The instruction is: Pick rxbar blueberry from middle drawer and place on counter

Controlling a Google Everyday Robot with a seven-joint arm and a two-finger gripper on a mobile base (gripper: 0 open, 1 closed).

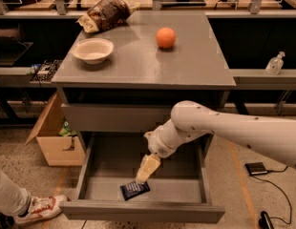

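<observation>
The rxbar blueberry (134, 190), a small dark navy bar, lies flat on the floor of the open middle drawer (176, 190), near its front edge and left of centre. My gripper (144, 174) reaches down into the drawer from the right on a white arm; its tip sits just above the bar's right end, touching or nearly touching it. The counter (138, 66) is the grey top of the cabinet above the drawer.
On the counter stand a white bowl (92, 50), an orange ball (165, 37) and a brown mottled snack bag (104, 14). A cardboard box (55, 140) is left of the cabinet. A person's shoe (40, 208) is at lower left.
</observation>
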